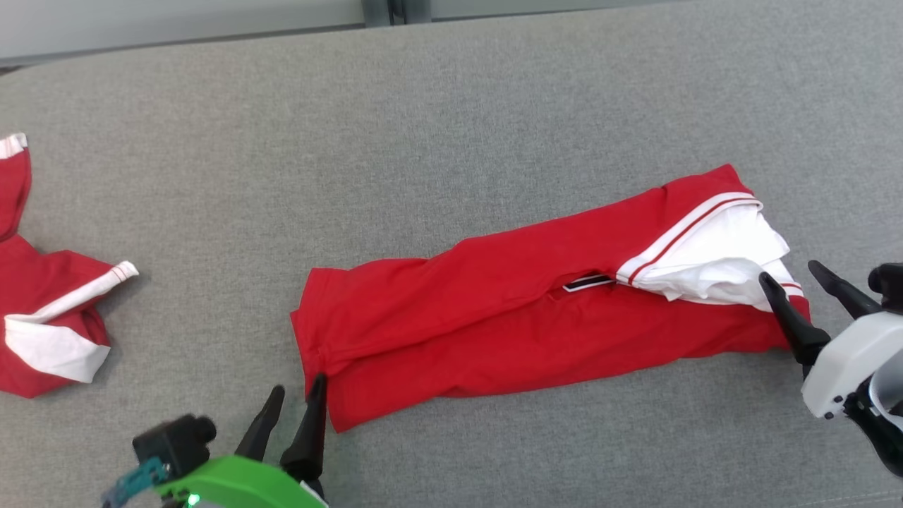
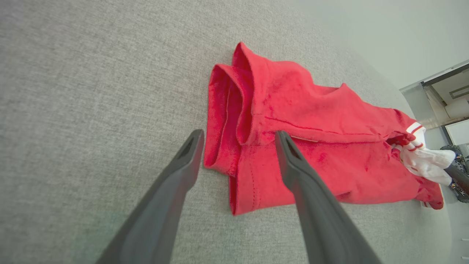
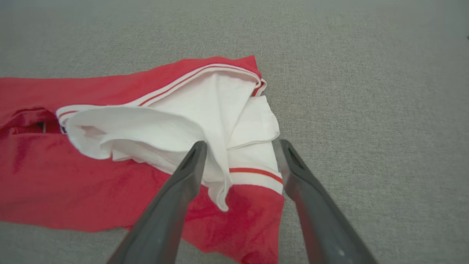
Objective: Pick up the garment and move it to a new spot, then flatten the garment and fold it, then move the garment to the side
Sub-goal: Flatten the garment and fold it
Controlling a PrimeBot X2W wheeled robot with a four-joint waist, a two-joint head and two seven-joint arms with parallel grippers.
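so the red garment point(image 1: 508, 310) is laid out as a long folded strip across the middle of the grey padded surface point(image 1: 451, 85). it's slanted a bit, and its white section point(image 1: 712, 247) with striped trim is bunched up at the robot's right end.

the left gripper point(image 1: 300, 384) is seen at the near corner of the strip's left end, fingers spread wide apart with nothing pinched between them. in the left wrist view 1 finger is lined up over bare surface and the other over the red hem. whether the cloth is actually touched by that finger can't be told.

the right gripper point(image 1: 788, 271) is placed at the opposite end, also spread open and empty. 1 finger is over the white fabric and 1 is just past the garment's edge.

a 2nd red and white garment point(image 1: 42, 324) is crumpled at the far left of the surface, well apart from the 1st one.
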